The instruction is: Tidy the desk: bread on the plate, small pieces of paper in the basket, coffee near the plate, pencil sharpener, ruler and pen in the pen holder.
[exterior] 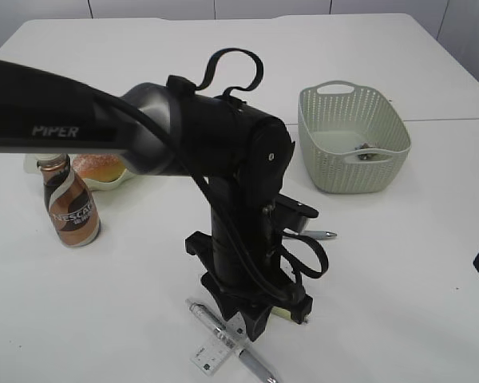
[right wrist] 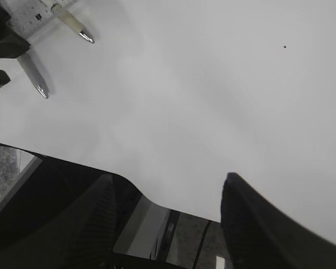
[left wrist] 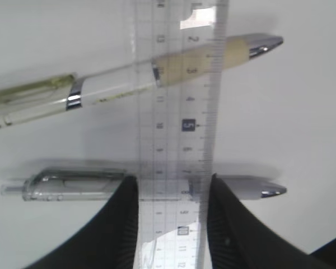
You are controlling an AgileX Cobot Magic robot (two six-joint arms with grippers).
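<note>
White bench (exterior: pixel 431 239) all around me, with its seam running out to the right. From outside, my left arm drops straight onto the near edge, and my left gripper (exterior: pixel 251 315) is down over the ruler (exterior: pixel 215 351), which lies across a pen (exterior: pixel 255 365) there. Coffee (exterior: pixel 70 209) stands at far left, just in front of the plate (exterior: pixel 112 182) with the bread (exterior: pixel 100 166) on it. The basket (exterior: pixel 353 137) sits back right with something small and grey inside. No pen holder in sight.

Left wrist now: the ruler's long axis runs straight away from me, between my fingers (left wrist: pixel 120 224), which press its two long edges, so I'm pinching the ruler. It lies on top of two pens (left wrist: pixel 129 78), both crosswise to it. Lifting straight up should clear them, I reckon.

Right wrist: my right gripper (right wrist: pixel 168 213) hangs spread and empty over bare bench, well apart from the ruler. Left arm is clearly nearer.
</note>
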